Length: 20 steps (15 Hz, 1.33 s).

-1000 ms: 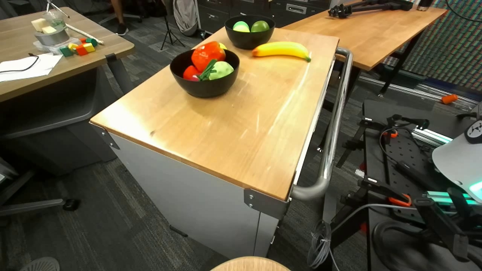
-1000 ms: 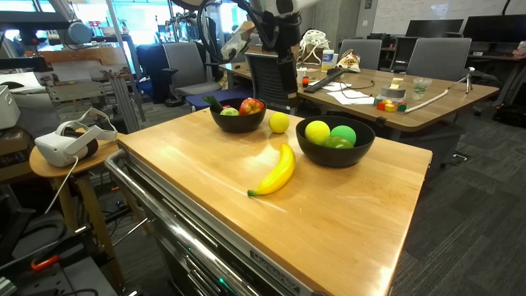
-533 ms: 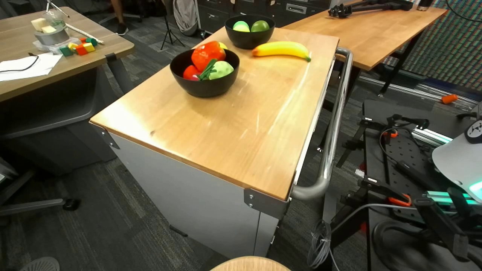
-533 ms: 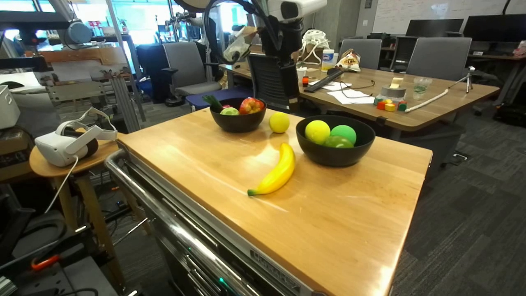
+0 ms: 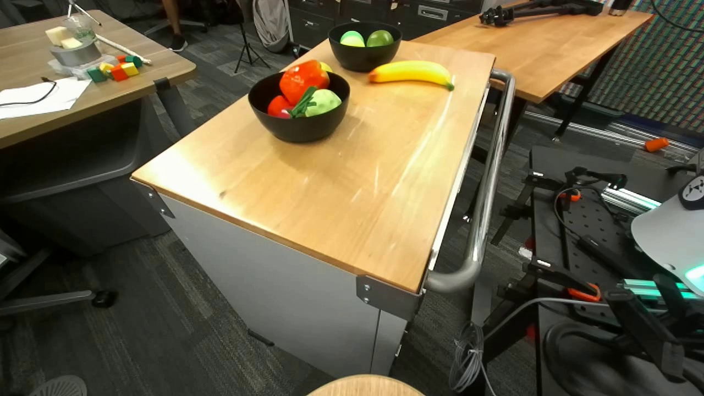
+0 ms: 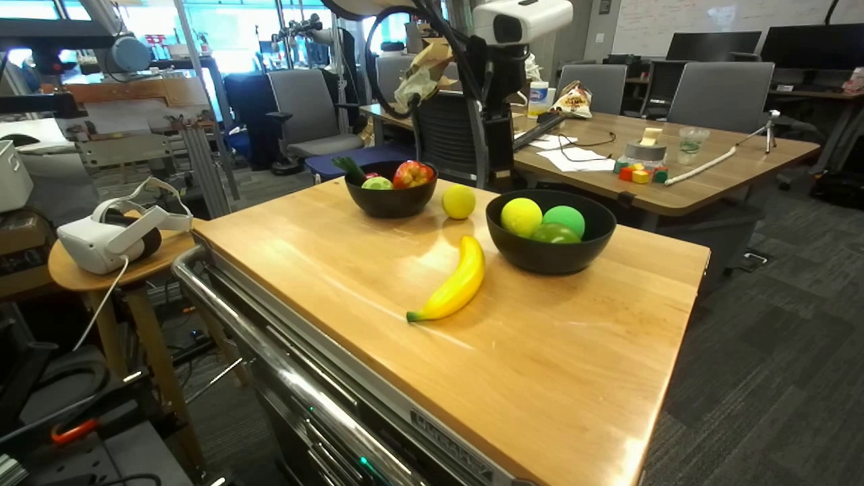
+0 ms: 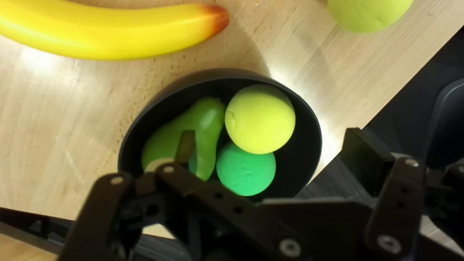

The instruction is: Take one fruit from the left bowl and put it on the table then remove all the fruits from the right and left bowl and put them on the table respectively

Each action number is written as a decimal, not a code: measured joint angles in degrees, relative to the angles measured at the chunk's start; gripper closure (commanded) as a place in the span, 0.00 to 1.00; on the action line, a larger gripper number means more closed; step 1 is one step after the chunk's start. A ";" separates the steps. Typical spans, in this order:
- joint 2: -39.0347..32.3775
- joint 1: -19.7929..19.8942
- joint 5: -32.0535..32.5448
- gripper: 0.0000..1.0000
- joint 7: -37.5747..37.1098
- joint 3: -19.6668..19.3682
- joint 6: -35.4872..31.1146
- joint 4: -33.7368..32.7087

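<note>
Fingers [image 7: 185,145], black and splayed, partly hide one green pear-shaped fruit [image 7: 197,121] among three visible in a round black bowl [image 7: 305,145].

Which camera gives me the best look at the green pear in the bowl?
The wrist view: it looks down into the black bowl and shows the taper of the green pear, though the tool covers part of it. In both exterior views only a rounded part shows above the bowl's rim.

In an exterior view I've free room over the table [image 6: 574,385], near right. The yellow-green fruit [image 6: 458,202] sits between far bowl [image 6: 391,204] and near bowl [image 6: 550,258]; the banana [image 6: 459,287] lies nearer.
</note>
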State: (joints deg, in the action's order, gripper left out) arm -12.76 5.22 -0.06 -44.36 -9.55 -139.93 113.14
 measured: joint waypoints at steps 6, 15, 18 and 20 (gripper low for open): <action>-3.26 0.90 -0.96 0.00 0.06 -0.70 0.00 -1.87; -5.63 1.74 -6.97 0.04 0.04 -1.18 -0.46 -2.06; -6.64 1.76 -10.98 0.04 0.02 -1.13 -2.24 -2.62; -7.66 1.76 -12.60 0.06 -0.01 -1.09 -3.32 -3.08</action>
State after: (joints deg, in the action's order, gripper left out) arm -20.42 6.98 -12.66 -44.36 -10.63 -143.26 110.06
